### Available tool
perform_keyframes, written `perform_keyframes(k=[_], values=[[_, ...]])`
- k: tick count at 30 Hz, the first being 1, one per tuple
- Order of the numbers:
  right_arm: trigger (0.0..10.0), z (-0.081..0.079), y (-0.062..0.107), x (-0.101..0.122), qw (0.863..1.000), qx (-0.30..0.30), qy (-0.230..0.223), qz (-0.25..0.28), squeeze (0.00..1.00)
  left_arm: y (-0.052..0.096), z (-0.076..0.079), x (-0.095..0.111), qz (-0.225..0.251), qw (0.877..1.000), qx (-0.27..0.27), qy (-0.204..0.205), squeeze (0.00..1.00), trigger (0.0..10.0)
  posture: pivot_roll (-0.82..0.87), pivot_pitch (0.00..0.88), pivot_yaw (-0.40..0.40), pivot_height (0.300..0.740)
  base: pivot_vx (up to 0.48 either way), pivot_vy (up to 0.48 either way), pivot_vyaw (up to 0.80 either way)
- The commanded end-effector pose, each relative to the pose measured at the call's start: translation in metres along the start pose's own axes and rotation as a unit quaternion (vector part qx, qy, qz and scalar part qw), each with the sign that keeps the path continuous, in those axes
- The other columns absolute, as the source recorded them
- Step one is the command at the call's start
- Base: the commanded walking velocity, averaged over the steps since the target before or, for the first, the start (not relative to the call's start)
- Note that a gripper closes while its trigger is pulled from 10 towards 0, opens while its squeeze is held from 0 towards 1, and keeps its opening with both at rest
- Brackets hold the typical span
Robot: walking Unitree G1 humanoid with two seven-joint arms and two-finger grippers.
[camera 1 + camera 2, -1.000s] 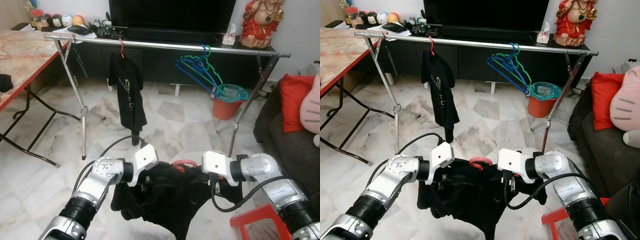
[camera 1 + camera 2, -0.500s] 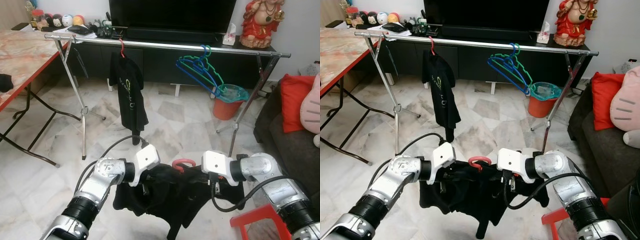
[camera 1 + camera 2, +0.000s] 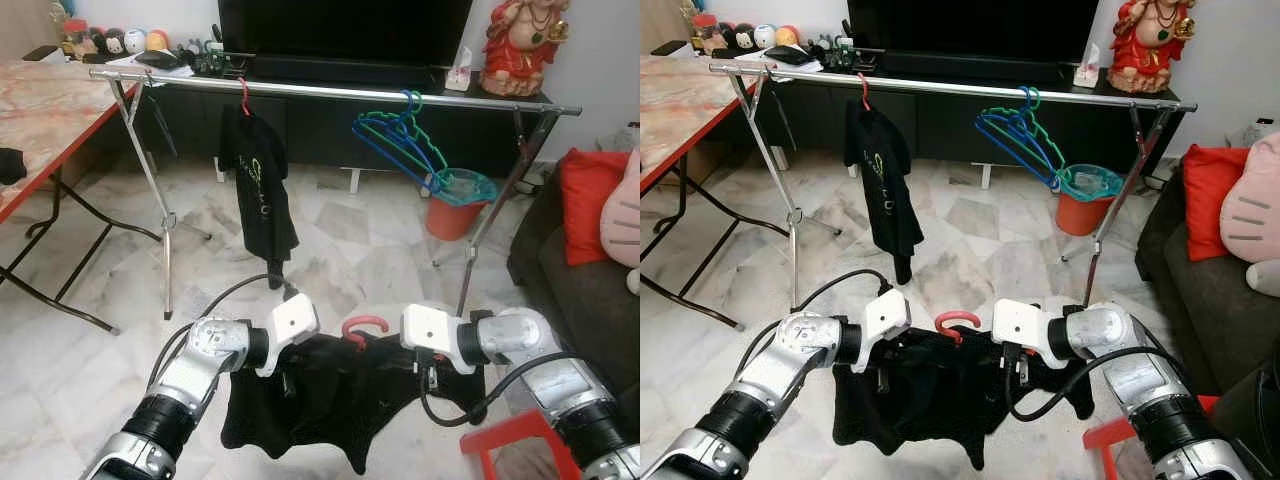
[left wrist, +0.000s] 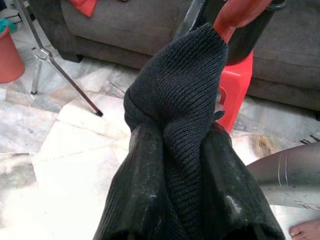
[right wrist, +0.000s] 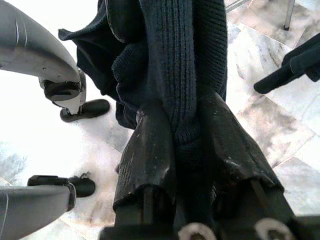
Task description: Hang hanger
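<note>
Left eye view: black garment (image 3: 330, 400) on red hanger (image 3: 362, 326) clamped by left gripper (image 4: 172, 165) and right gripper (image 5: 182, 145); hanger grip probably hidden, slip off rail (image 3: 330, 91) possible.

Hanging black shirt (image 3: 258, 180): yellow print; illegible

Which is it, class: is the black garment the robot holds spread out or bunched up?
Spread out. The black garment hangs flat on its red hanger, held between the left gripper and right gripper, each shut on the knit fabric.
</note>
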State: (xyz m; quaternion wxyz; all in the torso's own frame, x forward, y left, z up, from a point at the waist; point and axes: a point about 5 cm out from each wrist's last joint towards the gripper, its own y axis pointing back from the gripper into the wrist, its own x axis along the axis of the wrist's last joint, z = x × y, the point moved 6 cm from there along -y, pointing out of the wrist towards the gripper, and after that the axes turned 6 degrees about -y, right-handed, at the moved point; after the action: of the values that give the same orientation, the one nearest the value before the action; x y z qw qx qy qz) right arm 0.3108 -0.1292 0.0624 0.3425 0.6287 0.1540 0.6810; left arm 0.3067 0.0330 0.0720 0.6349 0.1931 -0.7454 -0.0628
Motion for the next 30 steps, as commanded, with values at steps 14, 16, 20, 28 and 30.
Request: perform_keyframes(k=[14, 16, 20, 28, 30], values=[[10.0, 0.017, 0.004, 0.013, 0.999, -0.041, 0.012, 0.022, 1.0, 0.0, 0.003, 0.0, 0.006, 1.0, -0.004, 0.014, 0.0, 0.0, -0.05, 0.0, -0.036, 0.74, 0.0, 0.0, 0.0], [10.0, 0.018, 0.005, 0.013, 0.999, -0.041, 0.012, 0.022, 1.0, 0.001, 0.002, -0.001, 0.005, 1.0, -0.003, 0.014, 0.0, 0.0, -0.05, 0.0, -0.036, 0.74, 0.0, 0.0, 0.0], [10.0, 0.021, 0.007, 0.013, 0.999, -0.049, 0.013, 0.021, 1.0, 0.002, 0.003, -0.003, 0.002, 1.0, -0.001, 0.015, 0.0, 0.0, -0.05, 0.0, -0.037, 0.74, 0.0, 0.0, 0.0], [10.0, 0.032, 0.013, 0.011, 0.996, -0.086, 0.009, 0.019, 1.0, 0.006, -0.007, -0.011, -0.012, 0.999, 0.045, 0.011, 0.0, 0.0, -0.05, 0.0, -0.037, 0.74, 0.0, 0.0, 0.0], [10.0, 0.035, 0.015, 0.008, 0.995, -0.101, 0.003, 0.019, 1.0, 0.008, -0.012, -0.014, -0.017, 0.998, 0.063, 0.014, 0.0, 0.0, -0.05, 0.0, -0.038, 0.74, 0.0, 0.0, 0.0]])
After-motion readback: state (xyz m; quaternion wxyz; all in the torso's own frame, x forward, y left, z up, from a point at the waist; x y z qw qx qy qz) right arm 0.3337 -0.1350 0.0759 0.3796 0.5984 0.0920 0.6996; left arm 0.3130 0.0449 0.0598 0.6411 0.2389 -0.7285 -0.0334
